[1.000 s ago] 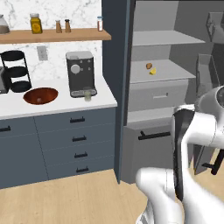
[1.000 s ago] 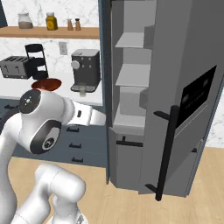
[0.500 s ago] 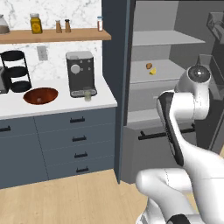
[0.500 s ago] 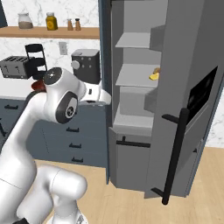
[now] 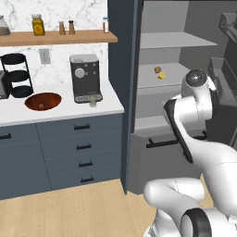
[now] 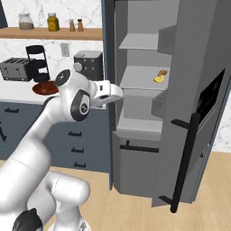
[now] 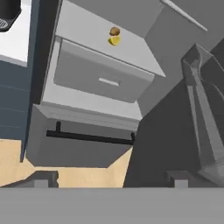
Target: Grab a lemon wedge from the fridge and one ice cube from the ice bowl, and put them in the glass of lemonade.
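Note:
The fridge stands open. On its middle shelf lies the tiny yellow lemon wedge, beside a small round brown item. My gripper hangs in front of the fridge, well short of the shelf and above its level. It is open, its fingertips far apart with nothing between them. In the right base view the hand points toward the fridge interior. The reddish-brown ice bowl sits on the counter; I cannot make out any ice cube in it. The glass of lemonade stands under the coffee machine.
The fridge door with its long black handle stands open on the right, its inner bins close to the hand. A closed grey drawer sits under the lemon's shelf. A coffee machine, black rack and toaster line the counter.
The jaws have gone from shut to wide open. The arm has risen from low by the door and swung toward the fridge interior. The door stands slightly wider.

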Available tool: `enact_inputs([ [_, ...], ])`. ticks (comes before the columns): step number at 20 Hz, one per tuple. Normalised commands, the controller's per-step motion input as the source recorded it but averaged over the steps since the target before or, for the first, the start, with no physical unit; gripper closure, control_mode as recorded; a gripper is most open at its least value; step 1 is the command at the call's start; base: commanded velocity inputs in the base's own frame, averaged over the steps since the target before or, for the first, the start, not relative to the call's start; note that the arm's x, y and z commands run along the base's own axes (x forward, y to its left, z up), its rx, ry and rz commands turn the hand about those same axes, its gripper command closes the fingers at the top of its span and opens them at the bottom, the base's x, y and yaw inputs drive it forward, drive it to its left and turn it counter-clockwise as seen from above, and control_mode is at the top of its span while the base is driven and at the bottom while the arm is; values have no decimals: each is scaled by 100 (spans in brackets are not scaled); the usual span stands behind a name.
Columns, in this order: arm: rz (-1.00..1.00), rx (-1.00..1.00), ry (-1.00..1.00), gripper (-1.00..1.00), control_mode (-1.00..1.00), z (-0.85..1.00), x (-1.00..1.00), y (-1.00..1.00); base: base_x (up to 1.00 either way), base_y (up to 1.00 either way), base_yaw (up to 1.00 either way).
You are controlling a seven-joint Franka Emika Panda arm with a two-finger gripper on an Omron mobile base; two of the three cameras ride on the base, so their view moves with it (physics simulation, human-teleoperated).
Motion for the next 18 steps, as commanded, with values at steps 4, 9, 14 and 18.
enact_inputs([
  [4,0,-41,0,-100,-100,-14,32,-58,0,0,0],
  [9,1,-21,8,-100,-100,0,84,-49,0,0,0],
  [14,3,-3,23,-100,-100,0,100,-48,0,0,0],
  [18,0,-3,17,-100,-100,0,77,-63,0,0,0],
])
